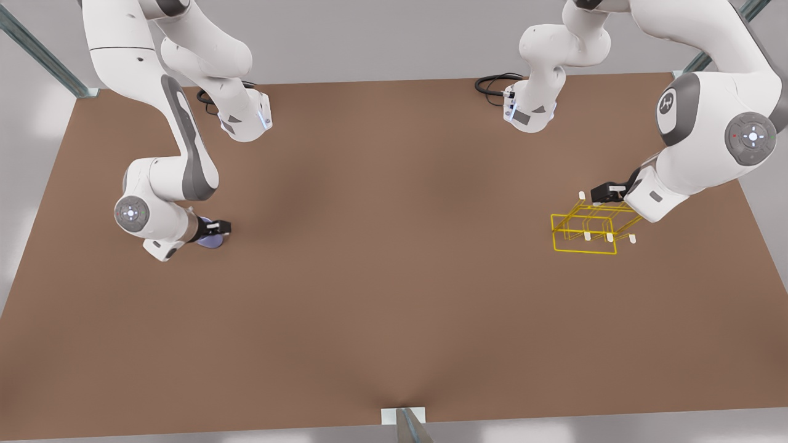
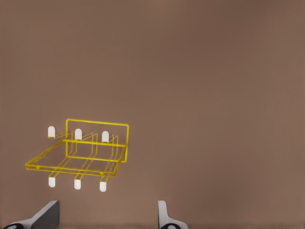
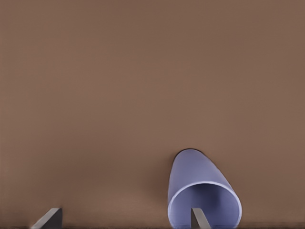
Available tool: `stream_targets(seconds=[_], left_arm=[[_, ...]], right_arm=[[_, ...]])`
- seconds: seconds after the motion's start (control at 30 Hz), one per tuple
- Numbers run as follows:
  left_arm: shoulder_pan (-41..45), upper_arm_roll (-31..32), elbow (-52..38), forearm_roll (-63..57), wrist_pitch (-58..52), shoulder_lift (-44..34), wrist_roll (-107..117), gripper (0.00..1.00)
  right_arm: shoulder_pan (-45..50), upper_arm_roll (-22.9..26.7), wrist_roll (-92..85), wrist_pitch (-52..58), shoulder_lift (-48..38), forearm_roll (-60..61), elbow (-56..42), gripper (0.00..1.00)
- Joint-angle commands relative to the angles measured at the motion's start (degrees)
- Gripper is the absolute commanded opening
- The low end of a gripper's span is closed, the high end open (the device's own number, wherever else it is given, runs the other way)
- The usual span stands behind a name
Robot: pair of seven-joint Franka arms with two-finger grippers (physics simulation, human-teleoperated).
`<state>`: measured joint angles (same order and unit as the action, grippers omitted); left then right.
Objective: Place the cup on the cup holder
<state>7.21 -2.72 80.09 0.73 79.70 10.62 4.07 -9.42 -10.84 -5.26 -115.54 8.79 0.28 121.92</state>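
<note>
With nothing placed yet, the right gripper [image 1: 223,228] is hovering spread open and empty around the cup [image 3: 202,193] at nine o'clock, while the left gripper [image 1: 596,195], open and empty, is waiting over the cup holder [image 1: 585,234] at three o'clock.

We see the cup [image 3: 200,188], a small pale lavender-blue tumbler with no handle, smooth and tapered toward its base, standing upright on the brown table with its wide mouth open to the right wrist camera. In the front view it sits at the front view's left. Well apart, at the front view's right, we find the cup holder [image 1: 585,234], a thin yellow wire frame standing with short white-tipped pegs.
</note>
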Motion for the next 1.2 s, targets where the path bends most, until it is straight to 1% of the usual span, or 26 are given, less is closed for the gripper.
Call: stream_targets(seconds=[0.0, 0.2, 0.4, 0.5, 0.57, 0.6, 0.63, 0.67, 0.73, 0.77, 0.8, 0.87, 0.93, 1.03, 1.13, 1.17], left_arm=[[0.0, 0.0, 0.0, 0.0, -0.5, -0.1, 0.0, 1.00], [0.0, 0.1, 0.1, 0.0, -1.1, 0.0, 0.0, 1.00], [0.0, 0.1, 0.1, 0.0, -1.6, 0.0, 0.1, 1.00], [0.0, 0.1, 0.0, 0.0, -1.7, 0.0, 0.1, 1.00], [0.0, 0.1, 0.1, 0.0, -1.7, 0.0, 0.1, 1.00], [0.0, 0.1, 0.1, 0.0, -1.7, 0.0, 0.1, 1.00], [0.0, 0.1, 0.1, 0.0, -1.7, 0.0, 0.1, 1.00], [0.0, 0.1, 0.1, 0.0, -1.7, 0.0, 0.1, 1.00], [0.0, 0.2, 0.1, 0.0, -1.7, 0.0, 0.2, 1.00], [0.0, 0.3, 0.1, 0.0, -1.7, 0.0, 0.2, 1.00], [0.0, 0.3, 0.1, 0.0, -1.7, 0.0, 0.2, 1.00], [0.0, 0.3, 0.1, 0.0, -1.7, 0.1, 0.1, 1.00], [0.0, 0.3, 0.0, 0.0, -1.8, 0.0, 0.1, 1.00], [0.0, 0.3, 0.0, 0.0, -1.8, -0.1, 0.0, 1.00], [0.0, 0.3, 0.0, -0.1, -1.8, 0.1, 0.0, 1.00], [0.0, 0.3, 0.0, -0.1, -1.7, 0.1, 0.0, 1.00]], right_arm=[[-0.2, 0.0, -3.5, 3.2, 0.4, 0.1, 0.2, 1.00], [-0.2, 0.3, -3.5, 2.6, 1.7, -0.3, 3.0, 1.00], [-0.1, 2.4, -3.5, -2.5, 3.1, -1.7, 5.0, 1.00], [0.4, 2.3, -3.5, -5.1, 5.3, -1.7, 5.4, 0.97], [0.5, 2.3, -3.5, -5.1, 5.7, -1.7, 5.5, 0.88], [0.4, 2.3, -3.5, -5.2, 6.0, -1.7, 5.6, 0.81], [0.3, 2.3, -3.5, -5.7, 6.4, -1.7, 5.5, 0.68], [0.3, 2.3, -3.5, -6.0, 6.7, -1.7, 5.5, 0.61], [0.0, 2.4, -3.5, -6.3, 7.0, -1.7, 5.4, 0.55], [-0.1, 2.4, -3.6, -7.4, 7.6, -1.8, 5.4, 0.49], [-0.1, 2.5, -3.6, -8.6, 7.7, -2.2, 5.4, 0.45], [-0.1, 2.5, -3.6, -9.6, 8.5, -2.5, 5.0, 0.22], [-0.2, 3.4, -3.5, -12.1, 8.8, -2.5, 4.9, 0.21], [-0.2, 3.3, -3.5, -12.2, 8.7, -2.6, 4.7, 0.21], [-0.2, 3.2, -0.8, -9.5, 8.2, -2.2, 3.2, 0.21], [-0.2, 2.8, 0.2, -6.5, 8.0, -1.8, 1.0, 0.21]])
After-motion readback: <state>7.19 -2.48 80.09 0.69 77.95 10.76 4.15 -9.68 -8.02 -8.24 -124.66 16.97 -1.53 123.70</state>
